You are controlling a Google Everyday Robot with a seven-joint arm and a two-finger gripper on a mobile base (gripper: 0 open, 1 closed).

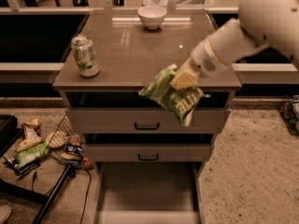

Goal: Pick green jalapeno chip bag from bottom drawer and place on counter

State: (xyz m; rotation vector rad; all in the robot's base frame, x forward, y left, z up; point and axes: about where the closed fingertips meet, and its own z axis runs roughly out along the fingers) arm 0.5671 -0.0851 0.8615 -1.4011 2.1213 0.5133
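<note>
While our gripper (183, 80), at the worktop (135, 55) front, clamps the green jalapeno chip bag (169, 98) near its top | we judge it light, soft, slippery.

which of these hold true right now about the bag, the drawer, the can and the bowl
1. The gripper holds the chip bag in the air at the counter's front edge. True.
2. The chip bag lies in the bottom drawer. False: the gripper grips it well above that pulled-out drawer.
3. A can stands upright on the counter, at the picture's left. True.
4. The bowl sits on the floor. False: it stands at the back of the counter.
</note>
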